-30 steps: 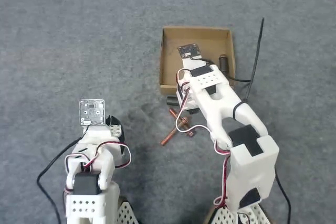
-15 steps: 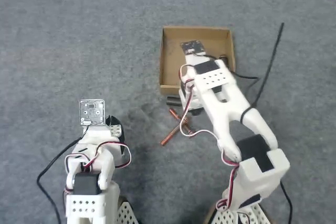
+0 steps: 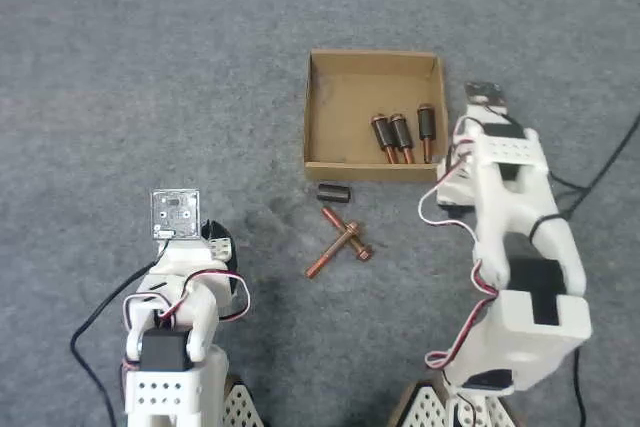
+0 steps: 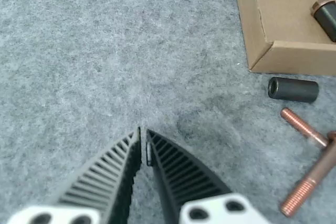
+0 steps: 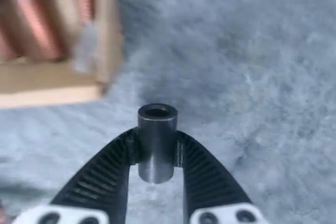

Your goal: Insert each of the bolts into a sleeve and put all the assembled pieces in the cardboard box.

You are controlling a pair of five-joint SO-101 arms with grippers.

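Right pincer [image 5: 156, 135] grips a sleeve [image 5: 156, 145], bore end clear of its fingers, presumably ready to take a bolt; box [image 5: 50, 90] just beyond. Left pincer [image 4: 143, 139] closed, empty; bolts [image 4: 303, 125] and spare sleeve [image 4: 292, 89] lie ahead, within its reach.

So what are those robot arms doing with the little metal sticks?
The right gripper holds a black sleeve beside the cardboard box. Three finished pieces lie in the box. Two copper bolts and a loose sleeve lie on the grey mat. The left gripper rests shut, holding nothing.
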